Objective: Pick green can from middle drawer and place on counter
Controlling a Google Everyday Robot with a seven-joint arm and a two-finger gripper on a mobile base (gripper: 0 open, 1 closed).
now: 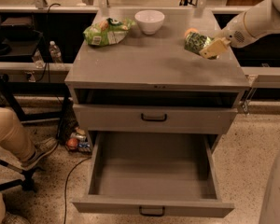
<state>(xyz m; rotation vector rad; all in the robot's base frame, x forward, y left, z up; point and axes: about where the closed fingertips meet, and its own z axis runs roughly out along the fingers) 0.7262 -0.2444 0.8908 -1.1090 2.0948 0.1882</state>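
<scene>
The green can (196, 43) is held tilted in my gripper (209, 48), just above the right rear part of the counter (149, 62). The gripper is shut on the can, its cream fingers (213, 47) clasping the can's right end. My arm comes in from the upper right. The middle drawer (151, 178) stands pulled fully out at the bottom of the cabinet, with nothing inside; its black handle (151, 212) is at the front.
A green snack bag (106, 31) and a white bowl (149, 21) sit at the counter's back. An orange fruit (191, 31) lies just behind the can. A closed drawer front (154, 118) sits above the open drawer. A seated person's leg (11, 136) is at left.
</scene>
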